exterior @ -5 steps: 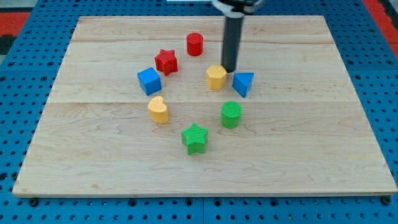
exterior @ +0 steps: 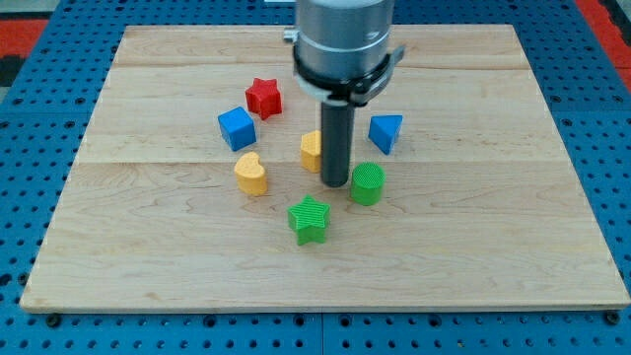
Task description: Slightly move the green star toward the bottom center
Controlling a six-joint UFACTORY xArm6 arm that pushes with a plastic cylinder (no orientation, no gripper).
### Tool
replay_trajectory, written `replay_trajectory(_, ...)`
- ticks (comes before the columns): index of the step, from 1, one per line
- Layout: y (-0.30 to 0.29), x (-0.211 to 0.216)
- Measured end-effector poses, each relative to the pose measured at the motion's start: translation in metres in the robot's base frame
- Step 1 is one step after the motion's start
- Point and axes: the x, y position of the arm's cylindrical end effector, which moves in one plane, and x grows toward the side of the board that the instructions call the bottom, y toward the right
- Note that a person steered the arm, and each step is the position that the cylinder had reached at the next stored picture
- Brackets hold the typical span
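Sitting nearest the view's bottom on the pale wooden board [exterior: 493,256], the ridged green star block [exterior: 310,219] lies untouched. Above it, my tip [exterior: 335,183] stands just left of the green cylinder block [exterior: 367,183], partly hiding a yellow block [exterior: 311,150]; no fingers exist.

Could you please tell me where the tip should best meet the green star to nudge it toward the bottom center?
Probably the green star on its far face, toward the view's top, pushing down the view. My tip sits just up and right of it, beside the green cylinder, so it should shift slightly left first to push squarely.
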Motion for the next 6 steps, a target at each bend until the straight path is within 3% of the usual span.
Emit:
replay_trajectory(1, -0.025, -0.001)
replay_trajectory(2, -0.02, 0.03)
replay_trajectory(4, -0.025, 0.016)
replay_trajectory(5, -0.076, -0.01)
replay_trajectory(6, -0.111, -0.005)
